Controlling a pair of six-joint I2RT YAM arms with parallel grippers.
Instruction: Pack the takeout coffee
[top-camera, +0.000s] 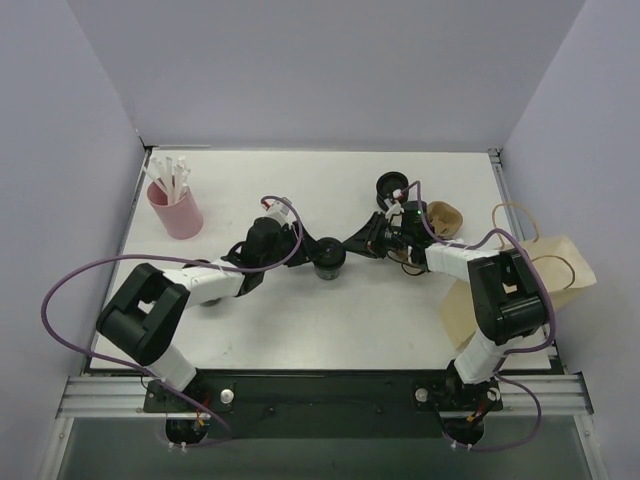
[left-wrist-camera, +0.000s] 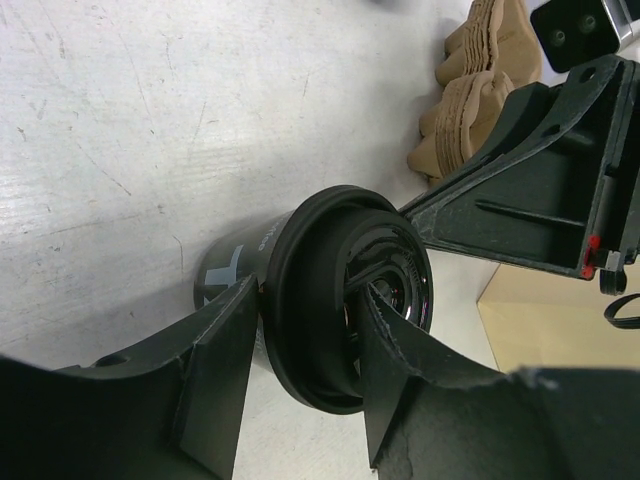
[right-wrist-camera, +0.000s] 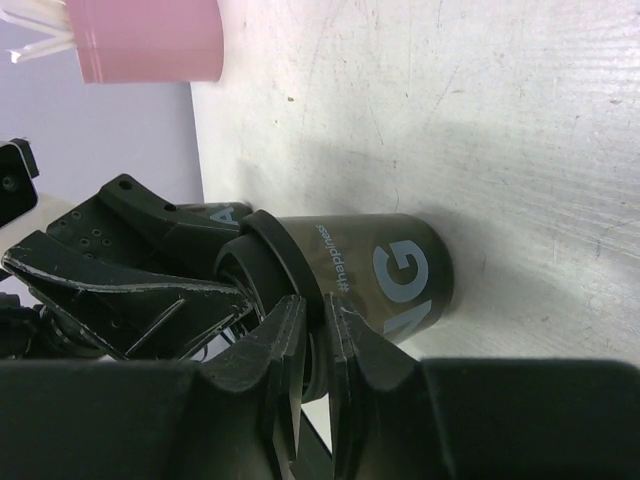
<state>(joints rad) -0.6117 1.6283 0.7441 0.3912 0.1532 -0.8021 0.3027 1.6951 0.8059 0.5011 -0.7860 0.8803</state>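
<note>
White table (top-camera: 300, 320), grey walls | cup (top-camera: 328, 258) upright mid-table, bag (top-camera: 560, 275) at right edge | left gripper (left-wrist-camera: 300, 385) spread around the lid (left-wrist-camera: 345, 300), right gripper (right-wrist-camera: 312, 370) nearly pinched on its rim | you've got light, crushable paper: hold below the lid, gently.

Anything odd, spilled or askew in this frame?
No spill shows. The coffee cup stands upright at mid-table, both tools, left and right, at its lid. The brown paper bag stands upright at the table's right edge, handles splayed.
</note>
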